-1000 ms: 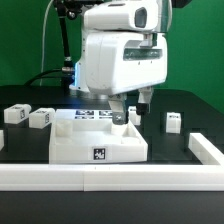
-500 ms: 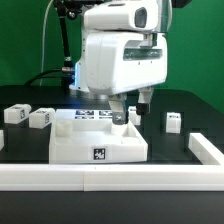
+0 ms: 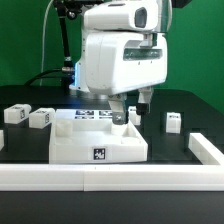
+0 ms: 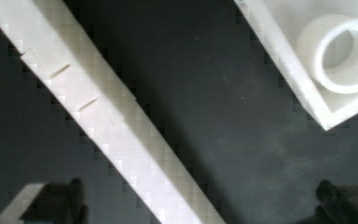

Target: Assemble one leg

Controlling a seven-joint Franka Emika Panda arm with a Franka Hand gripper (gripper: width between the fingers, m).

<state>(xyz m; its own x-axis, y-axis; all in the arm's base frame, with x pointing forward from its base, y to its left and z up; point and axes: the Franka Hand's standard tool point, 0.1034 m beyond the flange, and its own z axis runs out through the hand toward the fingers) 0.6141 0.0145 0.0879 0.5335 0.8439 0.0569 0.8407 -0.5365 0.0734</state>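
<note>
Nothing has moved in the last 0.5 s: the gripper (image 3: pixel 127 113) hangs spread and empty by the socketed white board (image 3: pixel 75 140), and should centre squarely over the leg (image 3: pixel 173 121), right of centre, before closing.

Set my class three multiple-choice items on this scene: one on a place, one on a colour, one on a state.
1. Relative to the large white board, the two side-by-side legs lie: A on it; B at the exterior view's left; C at the exterior view's right.
2. The table is: A black; B green; C white.
3. The end effector is: A shut on a leg; B open; C shut empty.
B, both legs sit left of the board; A, its surface is dark; B, the wrist view shows the fingers apart with nothing between.
</note>
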